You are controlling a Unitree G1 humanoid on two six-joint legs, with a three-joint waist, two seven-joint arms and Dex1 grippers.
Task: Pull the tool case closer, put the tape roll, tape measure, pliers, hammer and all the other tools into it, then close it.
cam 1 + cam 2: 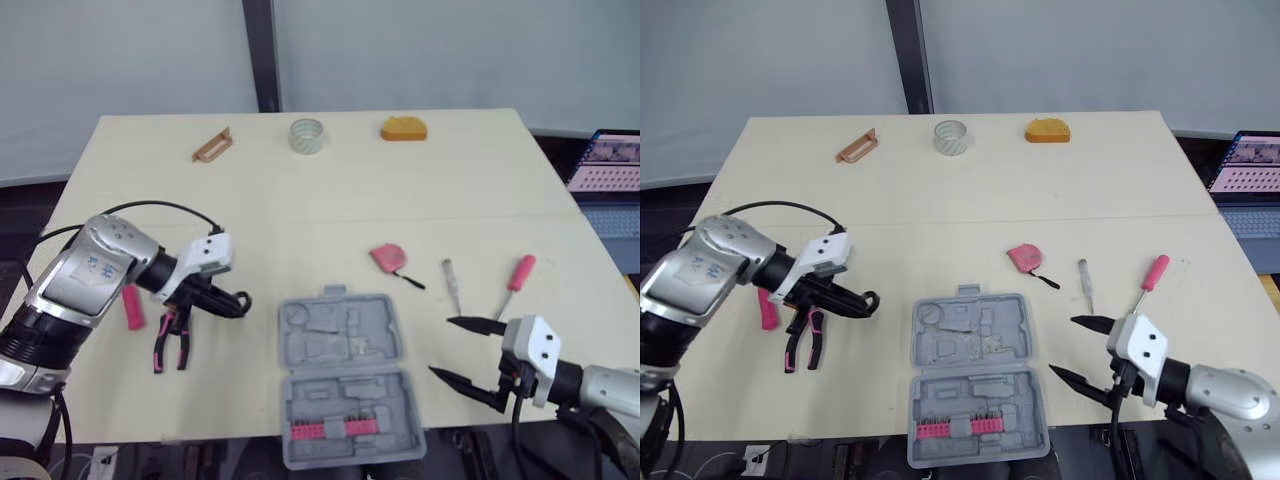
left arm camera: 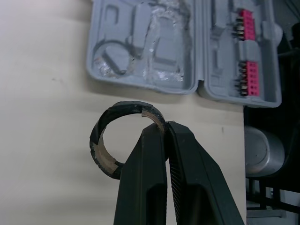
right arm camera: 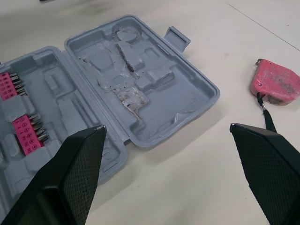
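Tape roll step; case already near.
The left end effector (image 2: 163, 125) pinches the black ring-shaped tape roll (image 2: 123, 108) just left of the open grey plastic tool case (image 1: 340, 345) on the cream table (image 1: 300, 200); the right end effector (image 1: 441, 347) hangs wide open; next, I think, carry the roll over the round hollow (image 1: 295, 316) and let go.

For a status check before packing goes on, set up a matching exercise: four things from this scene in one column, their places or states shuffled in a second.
Things:
1. black tape roll
2. tool case
3. tape measure
4. pliers

Places or states:
A. lies open at the near edge of the table
B. on the table, left of the case
C. pinched in the left pincer
D. on the table, just beyond the case's right corner

Pairs: 1-C, 2-A, 3-D, 4-B
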